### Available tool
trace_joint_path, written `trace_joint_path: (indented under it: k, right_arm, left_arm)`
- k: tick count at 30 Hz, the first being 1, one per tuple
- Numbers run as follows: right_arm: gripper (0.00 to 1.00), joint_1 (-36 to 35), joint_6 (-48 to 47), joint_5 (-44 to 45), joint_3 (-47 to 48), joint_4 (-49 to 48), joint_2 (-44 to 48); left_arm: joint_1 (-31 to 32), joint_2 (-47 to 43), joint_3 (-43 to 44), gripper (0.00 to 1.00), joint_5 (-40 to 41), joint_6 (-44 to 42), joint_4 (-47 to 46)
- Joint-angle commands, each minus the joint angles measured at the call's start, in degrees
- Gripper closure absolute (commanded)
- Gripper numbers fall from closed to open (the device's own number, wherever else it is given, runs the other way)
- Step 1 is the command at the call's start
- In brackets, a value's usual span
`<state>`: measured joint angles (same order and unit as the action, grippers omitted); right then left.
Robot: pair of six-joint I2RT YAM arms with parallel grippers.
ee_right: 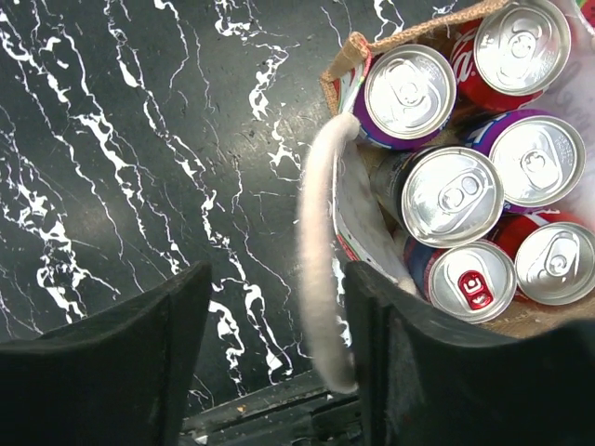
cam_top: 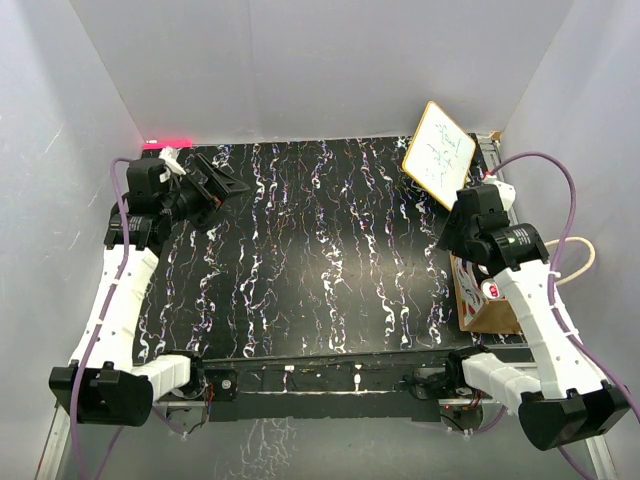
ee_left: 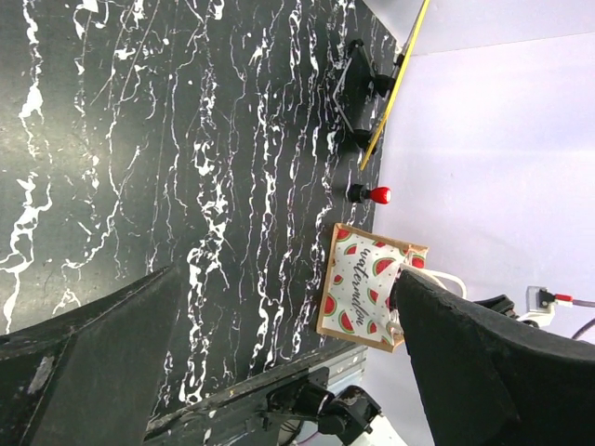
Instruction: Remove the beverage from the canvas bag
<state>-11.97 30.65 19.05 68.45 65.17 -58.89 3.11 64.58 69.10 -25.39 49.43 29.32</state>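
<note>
Room: black marbled tabletop (cam_top: 320,250) being left open beside tan-brown canvas bag (ee_right: 337,72) (at the right edge).
Left gripper (ee_left: 288,279): being held wide.
Right gripper (ee_right: 279,274): closing astride cream handle (ee_right: 316,232).
Hidden: silver-topped cans' (ee_right: 451,195) sides.

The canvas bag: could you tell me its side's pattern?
Canvas bag: watermelon slices on white, best in left wrist view.

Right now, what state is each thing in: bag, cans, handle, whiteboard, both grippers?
canvas bag: upright, top open.
six cans: upright inside the bag, tops sealed.
right gripper: closing, fingers either side of the cream handle.
cream handle: standing up from the bag's rim.
left gripper: open, empty.
whiteboard: propped up, tilted.
</note>
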Motion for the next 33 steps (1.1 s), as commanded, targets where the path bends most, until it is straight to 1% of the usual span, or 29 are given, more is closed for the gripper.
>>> trace_joint_path:
  k: [1,4,5,8,11,16,23,27,30,33]
  right_arm:
    - [0.47,0.4,0.0,3.2,-2.5,-7.2,2.4]
    - [0.65,0.4,-2.2,2.6,-3.6,-9.1,2.9]
    - [0.73,0.4,-2.9,2.1,-3.7,-9.6,3.0]
    - [0.83,0.4,-5.9,-2.4,-3.5,-11.1,3.8]
    - [0.86,0.4,-8.8,-9.0,-2.9,-12.5,4.4]
    - [0.92,0.4,-10.8,-21.1,-3.4,-13.1,4.5]
    - [0.92,0.3,-12.4,-39.0,-5.6,-13.2,4.2]
    - [0.92,0.3,-11.8,-47.9,-6.7,-14.0,4.0]
    - [0.92,-0.2,-9.5,-52.5,-7.6,-14.7,3.2]
    - [0.92,-2.2,-5.5,-55.4,-8.6,-19.2,3.1]
  left_arm:
    - [0.1,0.5,2.0,0.03,-3.7,2.0,-3.3]
    - [0.2,0.7,2.9,0.03,-3.7,1.8,-3.0]
    - [0.2,0.5,3.1,0.03,-3.7,1.7,-2.8]
    - [0.2,-0.1,3.2,0.03,-3.4,1.5,-2.1]
    - [0.2,-0.9,2.7,0.03,-3.3,1.8,-2.0]
    - [0.2,-1.6,1.5,0.03,-3.2,3.6,-2.9]
    - [0.2,-1.6,0.1,0.03,-3.6,5.4,-4.5]
    - [0.2,-1.0,0.5,0.03,-3.6,5.8,-4.5]
    - [0.2,-0.6,0.8,0.03,-3.2,5.9,-4.5]
    - [0.2,-0.3,1.0,0.03,-3.3,6.2,-4.4]
